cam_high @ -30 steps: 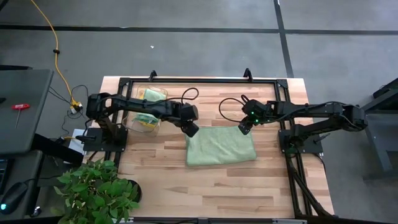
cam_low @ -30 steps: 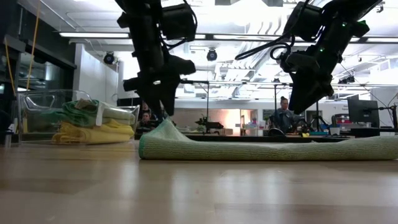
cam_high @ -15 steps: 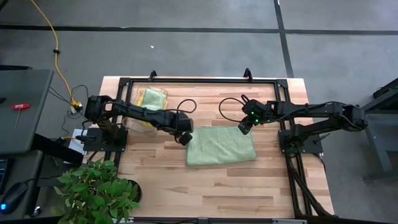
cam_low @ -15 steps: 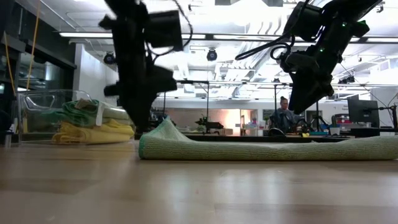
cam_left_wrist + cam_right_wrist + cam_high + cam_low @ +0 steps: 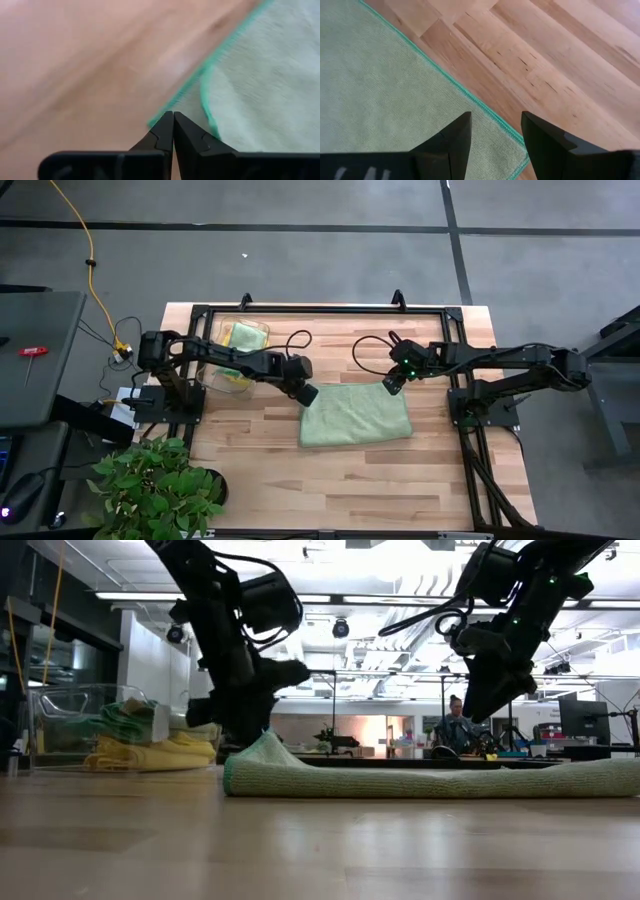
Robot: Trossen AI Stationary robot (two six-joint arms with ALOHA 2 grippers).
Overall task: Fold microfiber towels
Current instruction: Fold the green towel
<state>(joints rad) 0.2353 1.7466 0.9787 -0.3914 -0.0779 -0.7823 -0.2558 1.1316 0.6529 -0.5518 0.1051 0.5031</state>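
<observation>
A pale green microfiber towel [image 5: 355,415] lies folded on the wooden table, with its far-left corner [image 5: 265,740] humped up a little. My left gripper [image 5: 307,394] is shut and points steeply down at that corner [image 5: 159,119]. My right gripper [image 5: 393,388] hangs open above the towel's far-right corner [image 5: 517,150] and touches nothing. More towels, yellow and green, lie stacked in a clear bin [image 5: 238,355] at the far left. My left gripper [image 5: 173,116] comes from above, slanting down, with its shut fingertips at the towel's far-left corner, where the teal hem [image 5: 205,107] turns. Whether they touch the cloth or have any of it between them, I cannot tell. The towel lies on the table.
The clear bin [image 5: 120,730] stands beneath my left arm. A leafy plant [image 5: 155,485] sits at the near left corner. A black frame [image 5: 320,308] runs around the table. Bare wood lies in front of the towel.
My left gripper has shut and come down toward the table. It swung a little to the left of the towel's far-left corner and has come back to that corner. The towel lies as before.
</observation>
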